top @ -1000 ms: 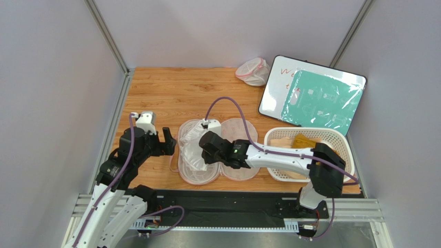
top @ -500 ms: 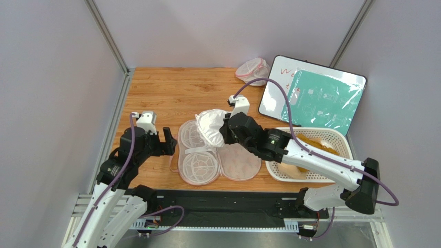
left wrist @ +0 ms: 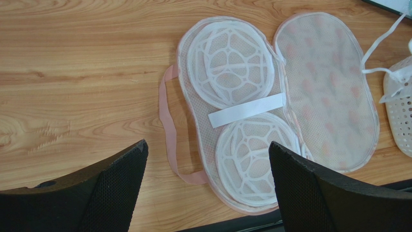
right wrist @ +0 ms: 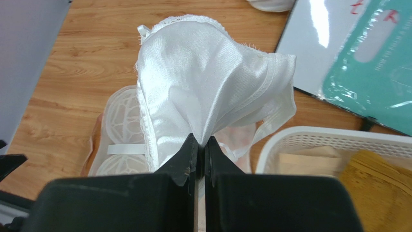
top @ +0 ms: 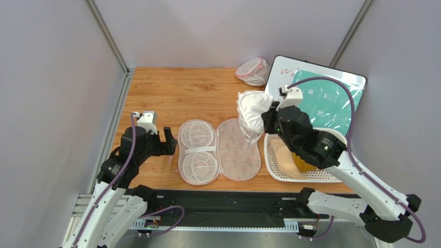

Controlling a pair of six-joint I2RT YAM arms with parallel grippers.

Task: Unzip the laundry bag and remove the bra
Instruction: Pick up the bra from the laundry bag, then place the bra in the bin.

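Note:
The laundry bag lies unzipped and spread flat on the wooden table, showing two round white mesh cup frames on its left half and the cream printed lid on its right half. My right gripper is shut on the white satin bra and holds it in the air, right of the bag and above the basket's left edge; the bra hangs from the shut jaws. My left gripper is open and empty, just left of the bag near its pink strap.
A white plastic basket with tan and yellow items stands right of the bag. A whiteboard with a teal sheet lies at the back right. A small white mesh pouch with pink trim sits at the back.
My right gripper has lifted the bra out of the bag and carried it up and to the right, over the basket's edge. The bag's cup frames now lie bare. The left arm has not moved.

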